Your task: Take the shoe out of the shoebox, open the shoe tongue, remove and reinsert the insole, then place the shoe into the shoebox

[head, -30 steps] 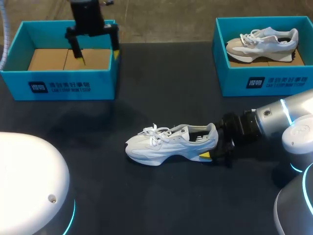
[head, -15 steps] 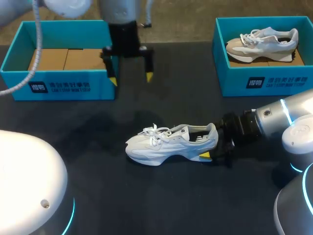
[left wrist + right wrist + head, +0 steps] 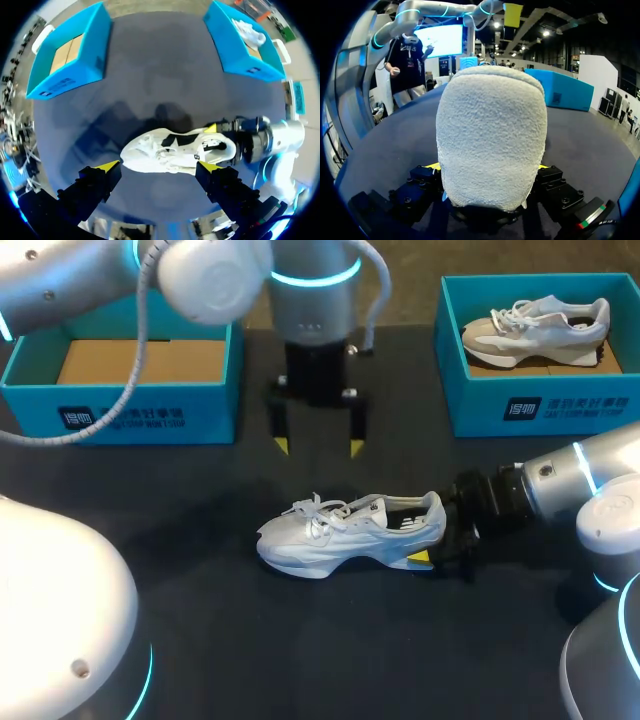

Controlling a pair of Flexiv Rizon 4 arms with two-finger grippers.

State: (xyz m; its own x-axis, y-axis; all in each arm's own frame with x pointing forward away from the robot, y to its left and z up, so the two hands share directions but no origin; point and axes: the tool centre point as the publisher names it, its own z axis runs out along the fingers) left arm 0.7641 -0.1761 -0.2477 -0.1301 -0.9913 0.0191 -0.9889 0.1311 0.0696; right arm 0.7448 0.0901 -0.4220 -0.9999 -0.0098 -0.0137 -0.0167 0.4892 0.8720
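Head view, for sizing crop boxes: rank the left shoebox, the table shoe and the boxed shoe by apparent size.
1. left shoebox
2. shoe on the table
3. boxed shoe, in the right shoebox; farther off, so both shoes may really match.

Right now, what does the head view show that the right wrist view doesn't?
Only the head view shows the laces and the second shoe lying in its box. Only the right wrist view shows the fuzzy heel close up, filling the space between its fingers. Both show the white shoe gripped at the heel by the right tool.
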